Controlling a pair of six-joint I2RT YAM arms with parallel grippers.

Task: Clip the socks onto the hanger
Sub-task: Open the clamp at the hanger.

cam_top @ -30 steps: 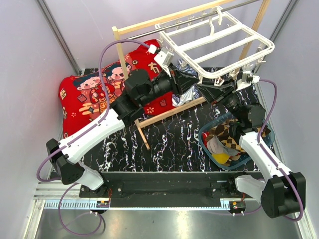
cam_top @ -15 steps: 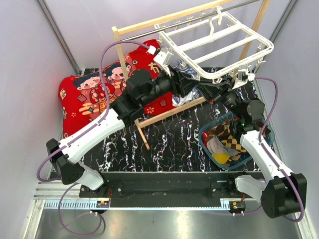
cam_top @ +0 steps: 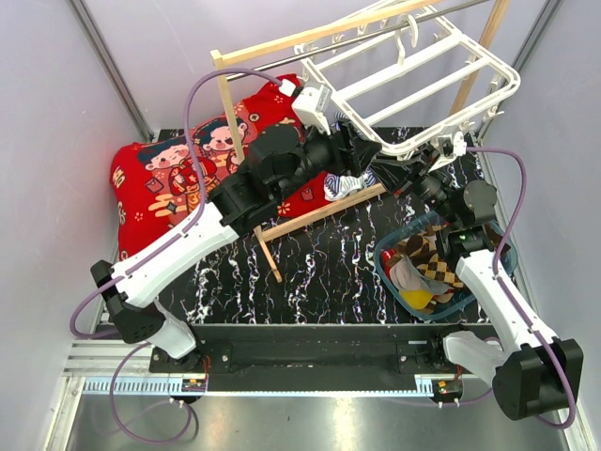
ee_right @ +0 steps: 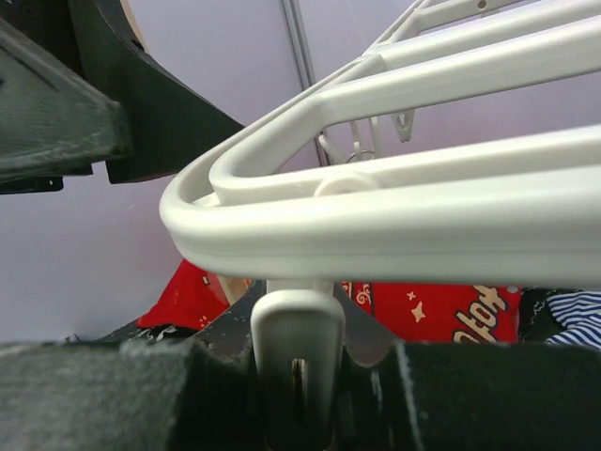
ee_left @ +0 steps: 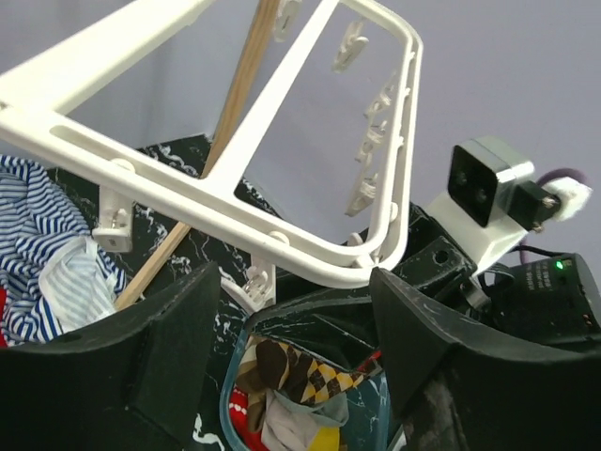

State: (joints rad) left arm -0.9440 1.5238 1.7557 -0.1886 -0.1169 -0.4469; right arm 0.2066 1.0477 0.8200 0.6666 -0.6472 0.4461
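From above, the hanger (cam_top: 413,85) hangs tilted, with both arms crowded under its near edge. The socks (cam_top: 427,272) sit in the basket (cam_top: 385,268) on the right of the worktop (cam_top: 319,272). Left wrist: the left gripper (ee_left: 291,282) has its jaws apart and empty below the frame's corner. Right wrist: the right gripper (ee_right: 296,376) has its jaws clamped on a clip peg (ee_right: 296,329), and the peg's lower end is cut off.

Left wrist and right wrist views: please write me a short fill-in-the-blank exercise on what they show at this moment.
1. In the blue-rimmed basket lies a diamond-checkered ____.
2. The left pincer is ____, with nothing between its fingers.
3. The right pincer is closed on a small white ____ hanging under the hanger rim.
4. The striped cloth is blue and ____.

Missing words: sock; open; peg; white.
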